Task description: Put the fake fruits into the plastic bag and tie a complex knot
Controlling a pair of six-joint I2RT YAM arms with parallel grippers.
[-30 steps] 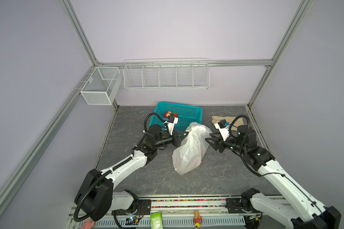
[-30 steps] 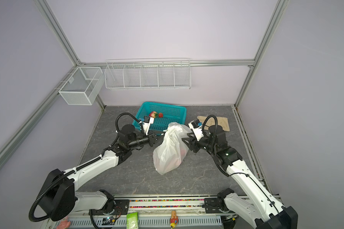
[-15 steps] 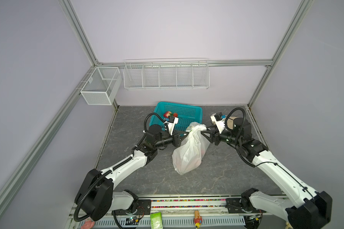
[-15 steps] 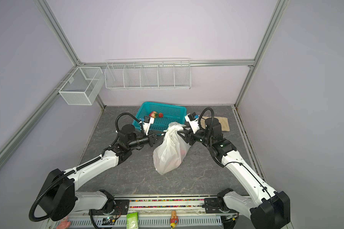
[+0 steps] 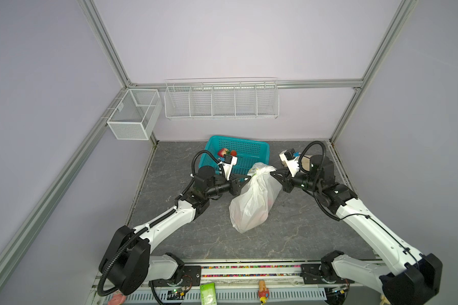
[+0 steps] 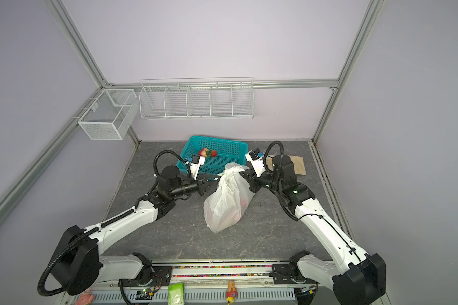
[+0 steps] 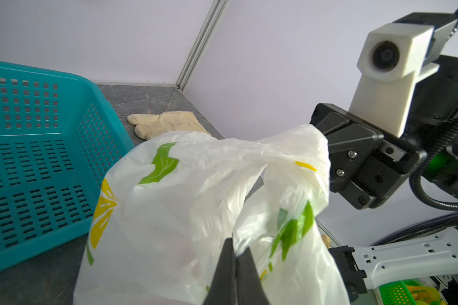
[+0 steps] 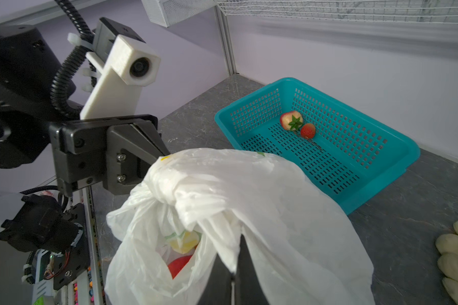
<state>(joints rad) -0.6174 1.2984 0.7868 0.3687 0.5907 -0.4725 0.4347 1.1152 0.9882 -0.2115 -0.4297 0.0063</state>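
Note:
The plastic bag (image 5: 251, 200) (image 6: 225, 203), white with lemon and leaf prints, stands mid-table with its gathered top pulled up between both arms. My left gripper (image 5: 247, 175) (image 7: 237, 244) is shut on a fold of the bag's top from the left. My right gripper (image 5: 272, 173) (image 8: 233, 253) is shut on the bag's top from the right. Through the bag's mouth a red fake fruit (image 8: 179, 265) shows inside. Two more fake fruits lie in the teal basket: a red-peach apple-like one (image 5: 223, 152) (image 8: 291, 120) and a strawberry (image 5: 233, 152) (image 8: 308, 131).
The teal lattice basket (image 5: 238, 139) (image 7: 37, 237) sits just behind the bag. A beige glove (image 7: 164, 126) (image 6: 296, 163) lies at the back right, behind the right arm. A wire rack (image 5: 221, 100) and a mesh box (image 5: 132, 116) hang on the walls.
My right gripper has moved left to the bag's top and shut on it. The left gripper has kept its hold and place.

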